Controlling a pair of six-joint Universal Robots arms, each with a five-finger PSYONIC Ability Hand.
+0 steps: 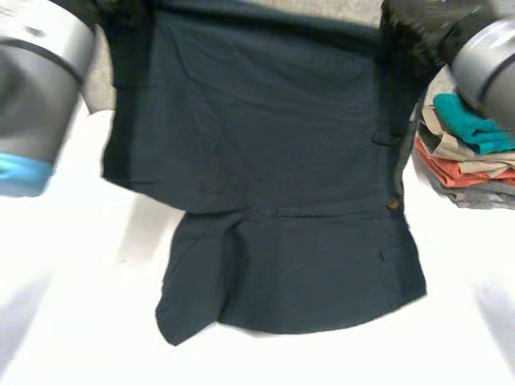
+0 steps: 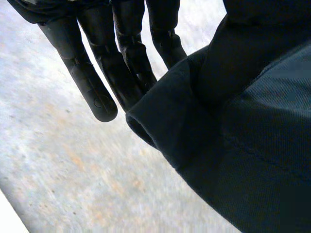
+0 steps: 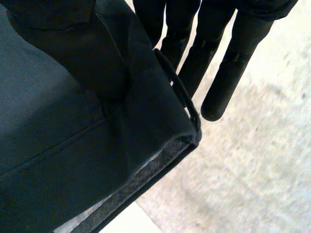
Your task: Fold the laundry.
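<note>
navy garment (image 1: 265, 161) is stretched wide between both hands, with its lower part hanging in the air above the white table (image 1: 80, 322). left hand (image 2: 126, 53) pinches one upper corner between thumb and fingers. right hand (image 3: 214, 58) pinches the other corner, beside a belt loop (image 3: 177, 85).

Our head camera sits between and behind the arms, so we look down on the white table (image 1: 64, 322) and the whole dark navy fabric garment (image 1: 273, 201). Each wrist camera looks along its palm, very near — black left hand (image 2: 116, 63), black right hand (image 3: 233, 63) — sharing with it one gripped garment corner.
</note>
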